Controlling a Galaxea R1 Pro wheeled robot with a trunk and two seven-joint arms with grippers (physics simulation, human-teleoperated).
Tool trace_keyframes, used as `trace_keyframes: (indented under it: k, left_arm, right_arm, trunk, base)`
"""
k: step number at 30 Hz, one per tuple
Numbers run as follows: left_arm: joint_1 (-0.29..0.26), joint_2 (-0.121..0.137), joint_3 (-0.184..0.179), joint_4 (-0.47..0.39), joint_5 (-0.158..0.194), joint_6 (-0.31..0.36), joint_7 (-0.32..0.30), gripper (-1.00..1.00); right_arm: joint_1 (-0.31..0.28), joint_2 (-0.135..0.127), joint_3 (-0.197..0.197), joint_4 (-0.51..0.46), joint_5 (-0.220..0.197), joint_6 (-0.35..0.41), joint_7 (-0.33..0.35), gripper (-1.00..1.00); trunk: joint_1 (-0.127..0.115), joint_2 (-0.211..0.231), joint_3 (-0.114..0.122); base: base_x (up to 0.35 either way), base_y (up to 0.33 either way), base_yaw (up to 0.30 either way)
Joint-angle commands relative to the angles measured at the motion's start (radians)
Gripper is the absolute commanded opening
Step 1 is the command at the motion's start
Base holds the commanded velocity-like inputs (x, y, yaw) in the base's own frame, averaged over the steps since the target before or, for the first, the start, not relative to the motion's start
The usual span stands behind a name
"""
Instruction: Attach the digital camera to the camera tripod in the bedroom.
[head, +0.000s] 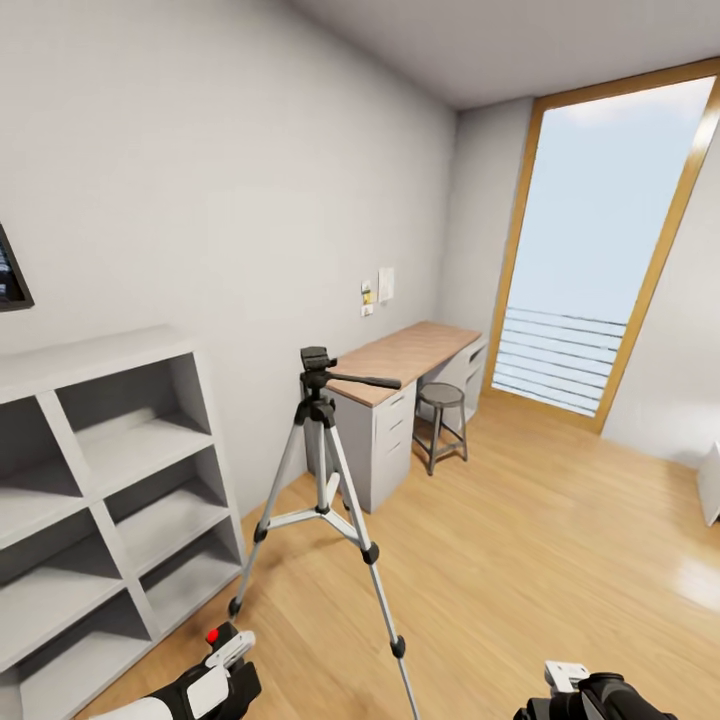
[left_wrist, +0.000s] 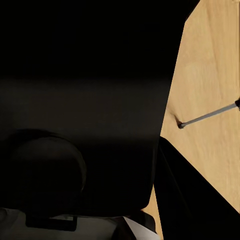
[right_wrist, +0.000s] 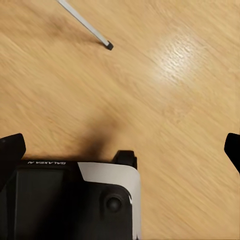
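Digital camera (left_wrist: 75, 125): one, small and black, with a red round button on top (head: 212, 636). It sits in the left gripper (head: 222, 655) at the lower left of the head view, low over the floor and just beside the tripod's near-left foot. In the left wrist view its dark body blocks most of the frame, with one black finger showing at the lower right; the head view shows the gripper closed around the camera.

Camera tripod (head: 320, 470): one, with three silver metal legs, black joints and feet, a black head and one long black pan handle (head: 366, 380) pointing toward the desk. It stands upright on the light wood plank floor (head: 540, 540), between the shelves and the desk, with its head plate bare. One leg tip shows in each wrist view (left_wrist: 207, 116) (right_wrist: 86, 25).

Right gripper (head: 585, 690): one, at the lower right of the head view, hanging over bare floor. Its fingertips (right_wrist: 11, 150) stand wide apart (nothing between them).

Furnishings:
- white cube shelf unit (head: 100, 480), one, against the left wall;
- desk with wooden top and white drawers (head: 400, 385), one;
- round dark metal stool (head: 441, 420), one, beside the desk;
- tall wood-framed window (head: 600, 250), one, with horizontal railing bars at its foot;
- small papers pinned on the wall (head: 378, 290), about three.
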Motion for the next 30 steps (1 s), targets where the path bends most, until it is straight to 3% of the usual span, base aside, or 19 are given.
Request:
trace_keyframes:
  k: [1,15,21,22,30]
  left_arm:
    - [0.000,0.000,-0.009,0.000,0.007,0.003,0.002,-1.00]
    - [0.000,0.001,-0.009,0.000,0.005,-0.002,0.001,-1.00]
    - [0.000,0.001,-0.009,0.000,0.005,-0.003,0.004,-1.00]
    - [0.000,0.000,-0.009,0.000,0.005,-0.003,0.005,-1.00]
    - [0.000,0.000,-0.009,0.000,0.005,-0.004,0.005,-1.00]
  right_arm:
    - [0.000,0.000,-0.008,-0.002,0.011,0.004,0.007,1.00]
    - [0.000,-0.001,-0.008,-0.001,0.011,0.006,0.012,1.00]
    - [0.000,0.000,0.004,-0.002,0.015,0.006,0.004,1.00]
    - [0.000,0.001,0.022,-0.005,0.020,0.004,-0.003,1.00]
    - [0.000,0.001,0.026,-0.007,0.018,0.005,0.001,1.00]
  trunk:
    - [0.001,-0.001,0.000]
    - [0.001,-0.001,0.000]
    - [0.001,-0.001,0.000]
    - [0.001,-0.001,0.000]
    - [0.001,-0.001,0.000]
  base:
    - [0.259,0.000,0.001]
    - [0.299,0.000,0.000]
    - [0.094,0.000,0.000]
    - [0.006,0.000,0.208]
    - [0.002,0.000,0.204]
